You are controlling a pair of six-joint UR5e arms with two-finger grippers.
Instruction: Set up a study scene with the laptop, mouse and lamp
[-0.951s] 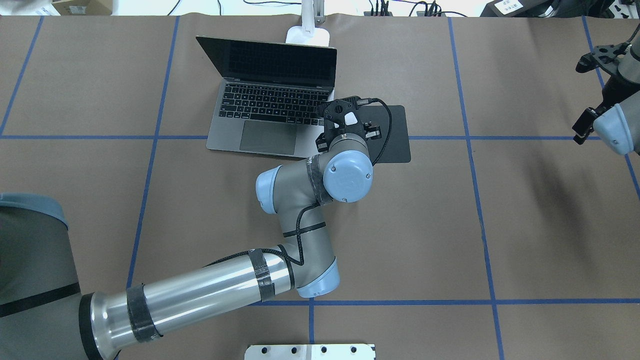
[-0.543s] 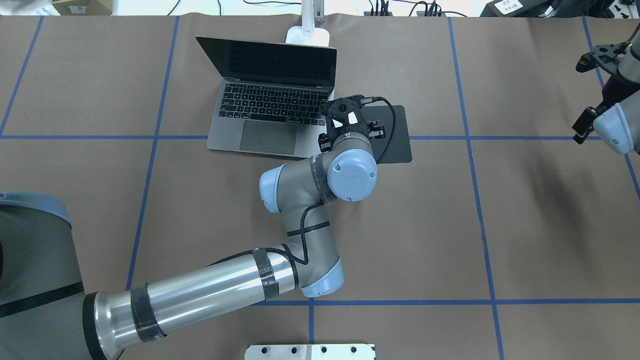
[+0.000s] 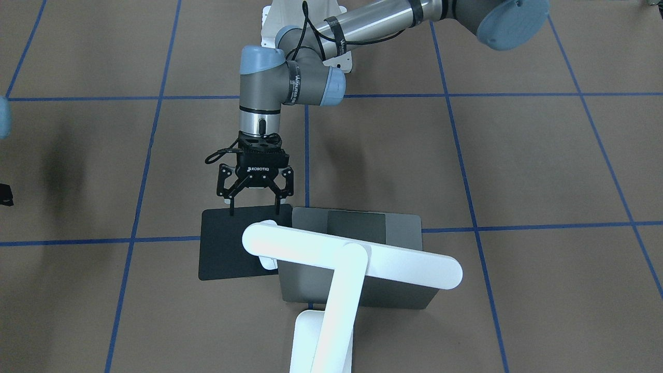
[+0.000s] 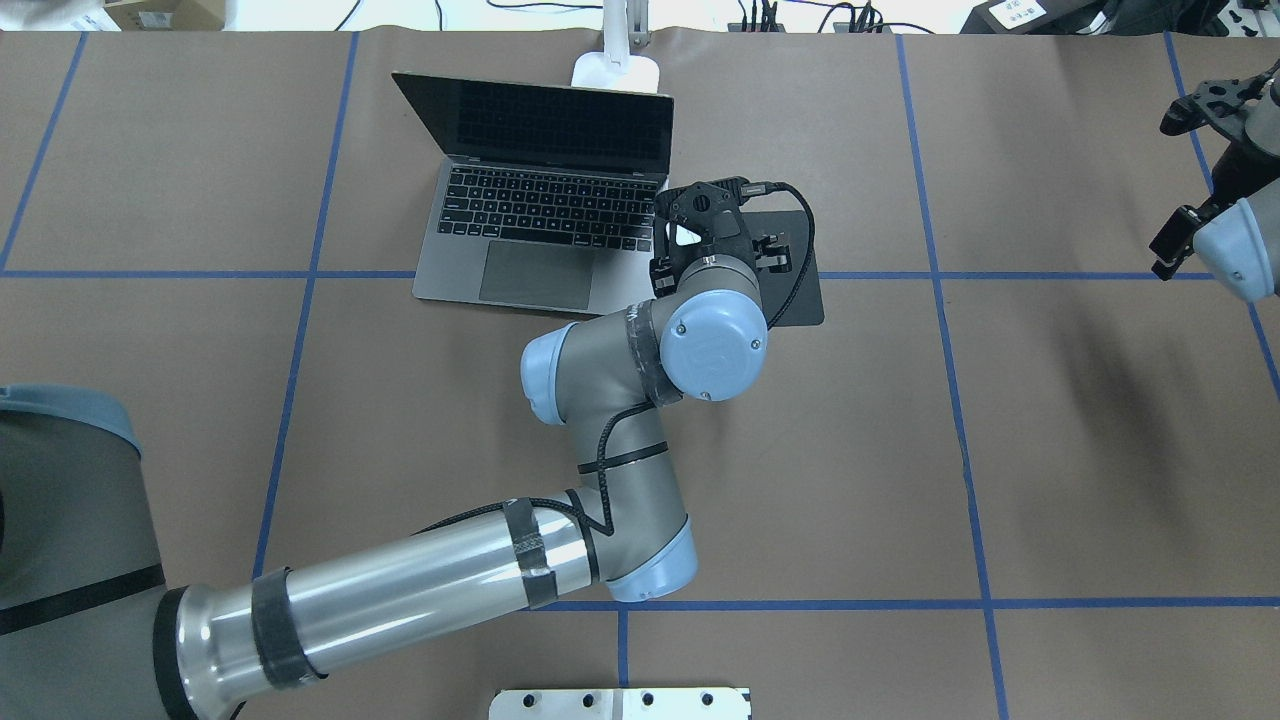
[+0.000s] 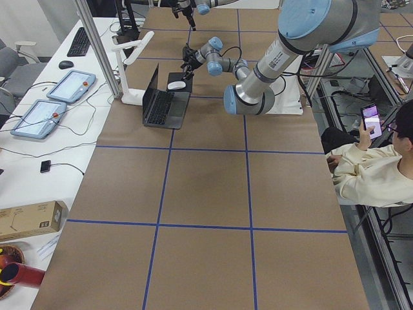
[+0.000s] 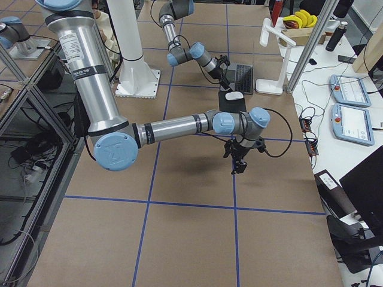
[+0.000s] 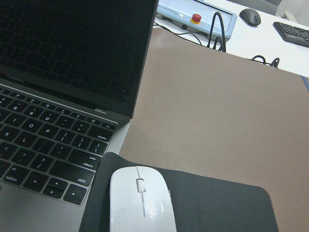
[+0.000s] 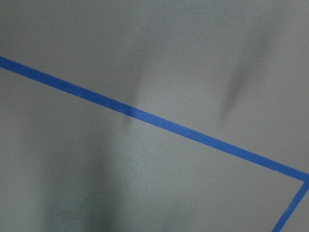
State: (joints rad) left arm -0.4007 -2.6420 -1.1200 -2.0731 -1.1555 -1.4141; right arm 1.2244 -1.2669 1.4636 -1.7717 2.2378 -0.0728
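Judging from the layout, setup looks essentially done: the mouse (image 7: 141, 200) lies on the black mat (image 3: 225, 248) just beside the open laptop (image 4: 545, 215), the lamp (image 3: 352, 259) stands behind it, and the left pincer (image 3: 254, 210) hovers spread and empty.

The overhead camera looks down on the laptop (image 4: 545, 205) from its keyboard side, the front-facing one from behind its lid. Both views share it.
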